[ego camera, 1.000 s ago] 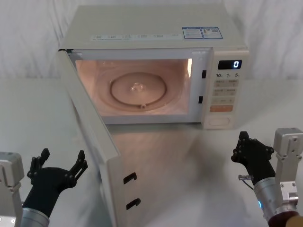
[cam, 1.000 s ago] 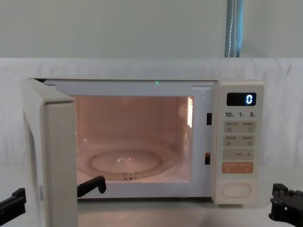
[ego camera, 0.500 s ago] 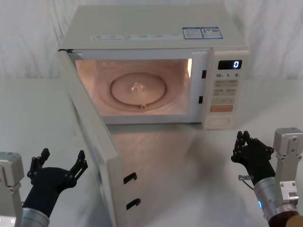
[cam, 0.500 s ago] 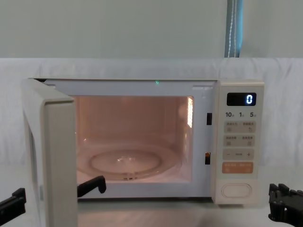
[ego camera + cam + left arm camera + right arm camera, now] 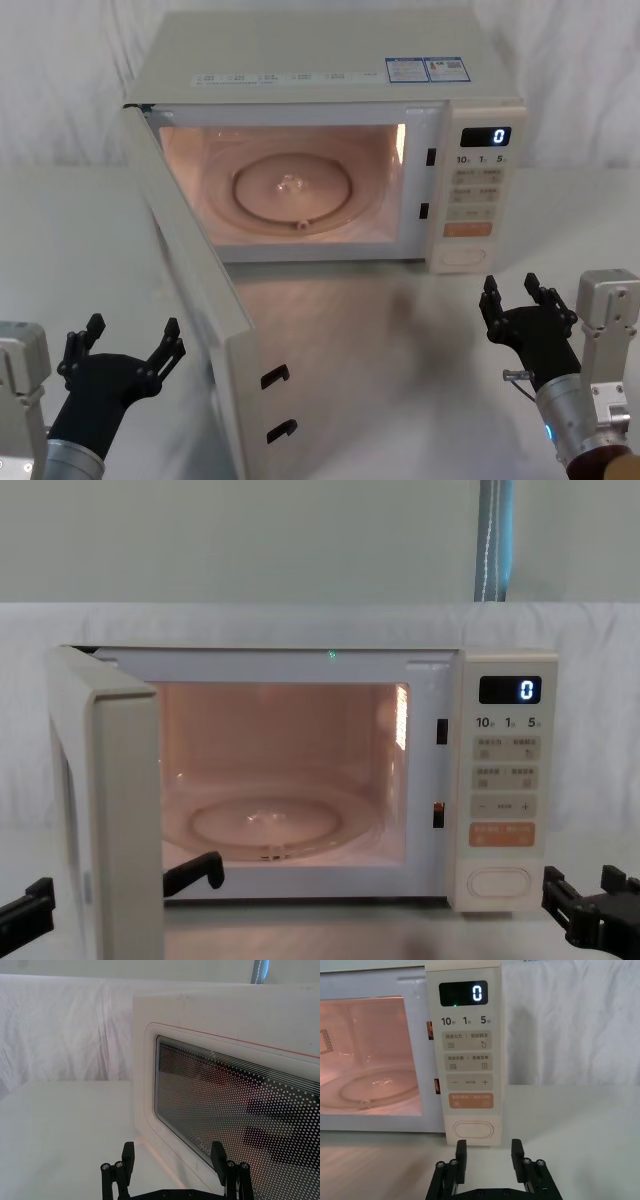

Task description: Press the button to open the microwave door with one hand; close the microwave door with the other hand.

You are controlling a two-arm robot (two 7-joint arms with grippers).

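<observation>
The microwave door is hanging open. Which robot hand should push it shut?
Probably the left. The left gripper sits open just outside the swung-out microwave door, facing its window. The right gripper is across the table, below the button.

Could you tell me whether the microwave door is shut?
No, the door stands swung wide open, showing the lit cavity and its glass plate.

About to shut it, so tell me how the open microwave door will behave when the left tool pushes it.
The microwave door looks like a rigid framed panel, so it should swing on its hinge rather than flex. Its two latch hooks will probably give some resistance just before it clicks shut. The dotted glass window looks smooth, so the left tool, open beside it, may slide when pushing there.
</observation>
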